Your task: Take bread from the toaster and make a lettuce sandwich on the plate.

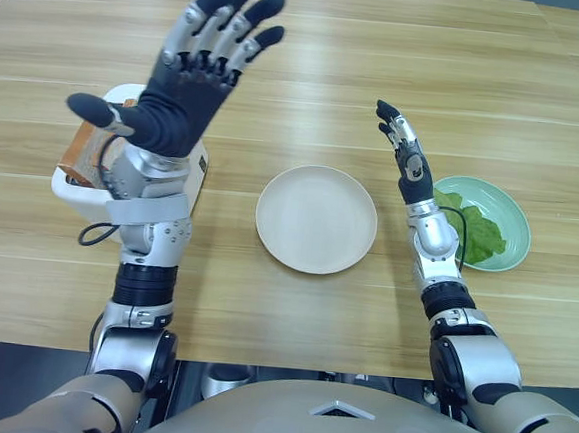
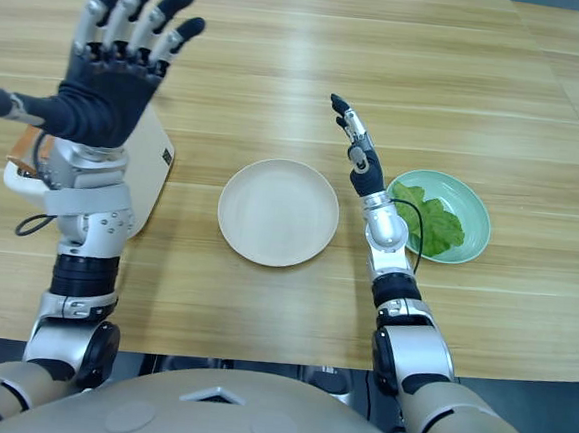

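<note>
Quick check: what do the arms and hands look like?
The left hand and right hand have black palms, silver finger segments and black tips. The forearms are silver metal with black bands; a thin black cable loops beside each wrist.

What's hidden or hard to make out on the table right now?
- Toaster: in both eye views, the raised left hand and its forearm cover most of it, including the slots.
- Bread: a brown edge peeks out beside the wrist, so the slice count is unclear.
- Bowl: the right hand and its wrist cover the left rim and some of the lettuce.
</note>
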{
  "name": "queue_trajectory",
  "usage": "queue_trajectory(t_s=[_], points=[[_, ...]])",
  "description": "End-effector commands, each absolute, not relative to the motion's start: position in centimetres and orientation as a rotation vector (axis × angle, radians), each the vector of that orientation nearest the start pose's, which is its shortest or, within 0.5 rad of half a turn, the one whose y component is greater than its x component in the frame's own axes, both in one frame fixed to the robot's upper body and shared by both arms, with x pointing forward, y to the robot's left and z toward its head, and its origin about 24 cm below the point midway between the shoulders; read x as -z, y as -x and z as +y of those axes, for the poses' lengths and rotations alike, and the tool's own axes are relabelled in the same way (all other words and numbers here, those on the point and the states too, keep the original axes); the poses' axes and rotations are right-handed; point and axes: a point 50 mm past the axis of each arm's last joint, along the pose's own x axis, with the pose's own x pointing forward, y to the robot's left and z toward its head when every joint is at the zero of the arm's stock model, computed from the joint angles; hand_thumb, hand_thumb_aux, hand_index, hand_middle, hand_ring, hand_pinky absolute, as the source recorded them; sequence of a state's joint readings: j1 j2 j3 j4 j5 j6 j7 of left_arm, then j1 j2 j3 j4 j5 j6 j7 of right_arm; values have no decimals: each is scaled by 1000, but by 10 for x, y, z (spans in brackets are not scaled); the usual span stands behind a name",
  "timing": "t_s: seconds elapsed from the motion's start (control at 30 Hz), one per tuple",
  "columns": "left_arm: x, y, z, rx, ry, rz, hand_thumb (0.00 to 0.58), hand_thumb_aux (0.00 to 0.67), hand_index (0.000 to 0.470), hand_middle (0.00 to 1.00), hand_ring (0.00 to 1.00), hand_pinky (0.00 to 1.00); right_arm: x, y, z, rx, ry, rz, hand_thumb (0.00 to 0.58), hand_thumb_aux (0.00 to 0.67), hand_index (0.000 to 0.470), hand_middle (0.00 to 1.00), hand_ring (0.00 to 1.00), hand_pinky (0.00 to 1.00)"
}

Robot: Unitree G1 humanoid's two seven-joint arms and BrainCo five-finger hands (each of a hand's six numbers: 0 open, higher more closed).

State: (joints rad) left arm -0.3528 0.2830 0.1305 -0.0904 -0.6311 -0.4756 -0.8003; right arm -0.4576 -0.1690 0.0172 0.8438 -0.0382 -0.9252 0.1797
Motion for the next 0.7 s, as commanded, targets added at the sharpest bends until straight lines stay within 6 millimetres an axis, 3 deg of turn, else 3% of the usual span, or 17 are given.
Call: queue_trajectory(t_s=[0.03, 0.17, 0.33, 0.57, 0.7], points=[[-205, -255, 197, 643, -165, -1033, 0, 0, 0, 0, 0, 0, -63, -311, -150, -305, 245, -510, 0, 0, 0, 0, 0, 0], [-213, -236, 214, 643, -172, -1094, 0, 0, 0, 0, 0, 0, -63, -310, -154, -295, 248, -510, 0, 0, 0, 0, 0, 0], [-225, -230, 238, 570, -192, -1093, 0, 0, 0, 0, 0, 0, -64, -309, -156, -295, 257, -513, 0, 0, 0, 0, 0, 0], [-220, -240, 255, 405, -660, -955, 0, 0, 0, 0, 0, 0, -63, -306, -170, -260, 268, -513, 0, 0, 0, 0, 0, 0], [-221, -245, 284, 259, -878, -841, 0, 0, 0, 0, 0, 0, -64, -305, -171, -262, 274, -514, 0, 0, 0, 0, 0, 0]])
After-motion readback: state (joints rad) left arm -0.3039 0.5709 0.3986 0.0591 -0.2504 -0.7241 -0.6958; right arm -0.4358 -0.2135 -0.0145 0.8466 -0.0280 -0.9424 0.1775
